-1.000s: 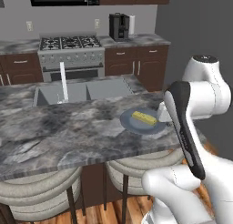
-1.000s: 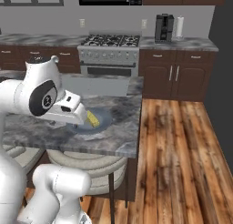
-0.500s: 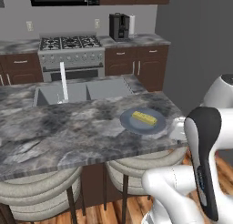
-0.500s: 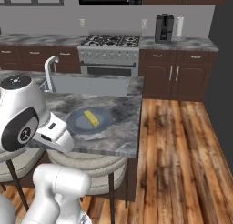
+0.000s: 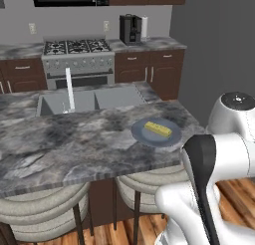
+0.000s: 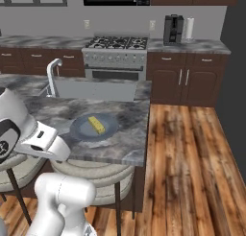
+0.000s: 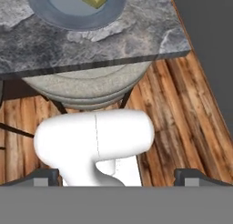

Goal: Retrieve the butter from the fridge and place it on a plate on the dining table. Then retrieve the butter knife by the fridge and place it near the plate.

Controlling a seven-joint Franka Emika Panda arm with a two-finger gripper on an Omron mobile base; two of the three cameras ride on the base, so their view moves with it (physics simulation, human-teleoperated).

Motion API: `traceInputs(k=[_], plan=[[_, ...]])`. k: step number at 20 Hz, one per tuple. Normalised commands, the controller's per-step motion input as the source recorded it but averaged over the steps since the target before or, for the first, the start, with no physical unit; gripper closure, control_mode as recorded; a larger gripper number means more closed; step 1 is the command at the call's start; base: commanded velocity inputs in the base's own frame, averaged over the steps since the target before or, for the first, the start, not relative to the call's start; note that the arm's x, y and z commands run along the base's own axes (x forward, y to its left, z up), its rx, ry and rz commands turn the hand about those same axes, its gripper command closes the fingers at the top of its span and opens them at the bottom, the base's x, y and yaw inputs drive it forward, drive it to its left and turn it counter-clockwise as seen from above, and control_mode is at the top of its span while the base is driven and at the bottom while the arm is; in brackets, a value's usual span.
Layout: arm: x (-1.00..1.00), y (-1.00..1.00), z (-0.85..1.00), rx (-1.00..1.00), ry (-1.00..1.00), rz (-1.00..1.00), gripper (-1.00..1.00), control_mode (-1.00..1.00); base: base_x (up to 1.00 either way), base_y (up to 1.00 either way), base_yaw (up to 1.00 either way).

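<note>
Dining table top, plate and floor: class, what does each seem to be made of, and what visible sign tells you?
Dining table: polished stone, probably marble, from grey veined mottling. Plate: smooth blue-grey, possibly glazed ceramic; the look leaves it open. Floor: glossy wood planks with visible grain and seams.

The gripper (image 7: 118, 176) points downward, jaws spread wide and holding nothing, arm folded low.

Glossy white arm (image 5: 234, 149), dark joints

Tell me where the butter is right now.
The butter lies on the plate near the right end of the dining table, right of the sink.
</note>
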Motion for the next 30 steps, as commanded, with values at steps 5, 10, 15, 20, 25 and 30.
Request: traceInputs(k=[5,10,15,20,25,30], plan=[[0.21,0.0,0.0,0.05,0.07,0.12,-1.0,-1.0,0.0,0.0,0.0],[0.47,0.0,0.0,0.0,0.24,0.06,-1.0,-1.0,0.0,0.0,0.0],[0.09,-0.26,-0.33,0.03,0.14,-0.05,-1.0,-1.0,0.0,0.0,0.0],[0.0,-0.01,-0.12,0.03,0.0,0.0,-1.0,-1.0,0.0,0.0,0.0],[0.0,0.0,0.0,0.0,-0.01,0.0,-1.0,1.0,0.0,-0.02,0.0],[0.0,0.0,0.0,0.0,0.0,0.0,-1.0,1.0,-0.18,-0.63,0.0]])
